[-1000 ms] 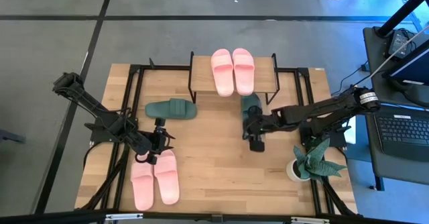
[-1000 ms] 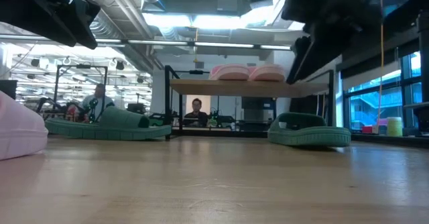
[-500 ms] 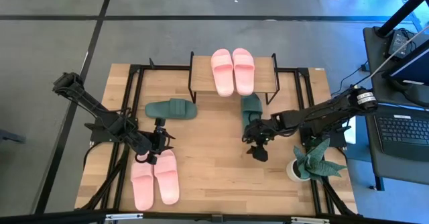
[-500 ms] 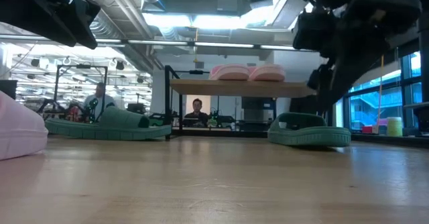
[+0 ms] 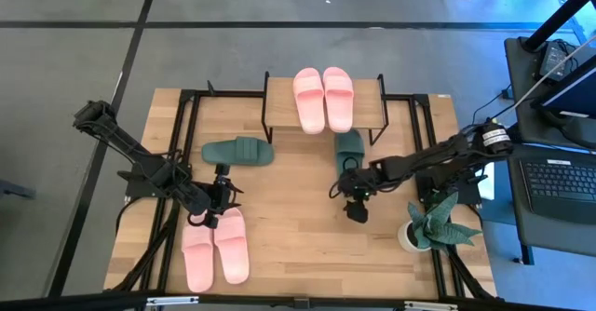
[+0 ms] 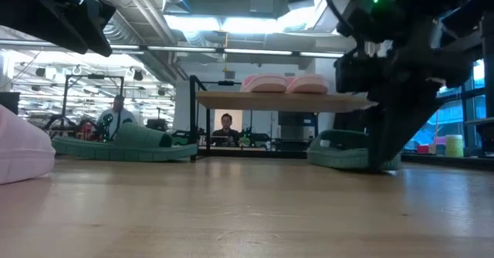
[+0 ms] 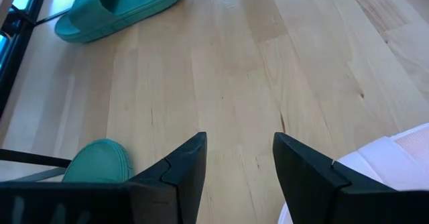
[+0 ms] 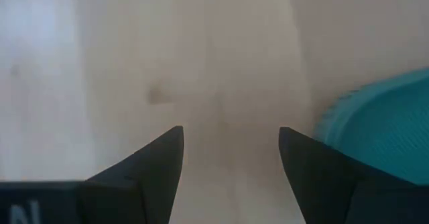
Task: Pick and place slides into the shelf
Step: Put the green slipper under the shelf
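One pink pair of slides (image 5: 322,98) lies on the top board of the shelf (image 5: 277,89). A second pink pair (image 5: 215,246) rests sole-down near the table's near-left corner. One dark green slide (image 5: 238,151) lies left of the shelf, the other (image 5: 349,146) by the shelf's right legs. My right gripper (image 5: 354,202) is open, low over the table just near-side of that right green slide (image 8: 382,117), fingers apart above bare wood (image 8: 231,133). My left gripper (image 5: 223,194) is open (image 7: 239,140), hovering beside the near pink pair (image 7: 395,160).
A potted plant (image 5: 430,223) stands near the table's right edge, close to my right arm. Black frame rails run along the table's left and right sides. Bare wood lies between the two grippers. A laptop (image 5: 559,185) sits on a side stand off the table.
My right gripper has moved from above the right green slide toward the near edge and come down close to the tabletop, tipping to point downward. The green slide has stayed where it was.
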Available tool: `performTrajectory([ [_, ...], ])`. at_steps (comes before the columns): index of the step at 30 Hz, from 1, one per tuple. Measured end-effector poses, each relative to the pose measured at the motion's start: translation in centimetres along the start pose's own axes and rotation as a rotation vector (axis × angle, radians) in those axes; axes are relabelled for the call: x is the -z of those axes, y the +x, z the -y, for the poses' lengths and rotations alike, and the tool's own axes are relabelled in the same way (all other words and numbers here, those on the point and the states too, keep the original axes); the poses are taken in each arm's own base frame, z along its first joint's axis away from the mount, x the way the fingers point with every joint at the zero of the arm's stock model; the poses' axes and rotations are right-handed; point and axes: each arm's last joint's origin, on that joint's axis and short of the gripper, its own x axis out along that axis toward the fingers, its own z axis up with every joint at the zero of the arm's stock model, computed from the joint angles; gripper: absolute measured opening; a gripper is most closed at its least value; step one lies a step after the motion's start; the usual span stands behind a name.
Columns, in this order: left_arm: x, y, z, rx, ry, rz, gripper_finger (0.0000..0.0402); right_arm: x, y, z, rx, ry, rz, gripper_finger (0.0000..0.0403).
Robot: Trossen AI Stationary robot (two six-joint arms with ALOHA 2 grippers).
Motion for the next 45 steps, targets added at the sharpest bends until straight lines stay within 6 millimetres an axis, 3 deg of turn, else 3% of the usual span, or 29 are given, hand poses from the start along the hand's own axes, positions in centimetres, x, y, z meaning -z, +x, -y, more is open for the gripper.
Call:
performTrajectory([
  [26,0.0,0.0,0.0,0.0,0.0,-0.003,0.0164,-1.9,-1.0,7.7,0.368,0.01,0.081,0.0245],
  [38,0.0,0.0,0.0,0.0,-0.002,-0.002,0.0164,-1.9,-1.1,8.0,0.364,0.012,0.081,0.0245],
  [45,0.0,0.0,0.0,0.0,-0.003,0.0,0.0164,-3.2,-1.3,6.3,0.322,-0.04,0.131,0.0245],
])
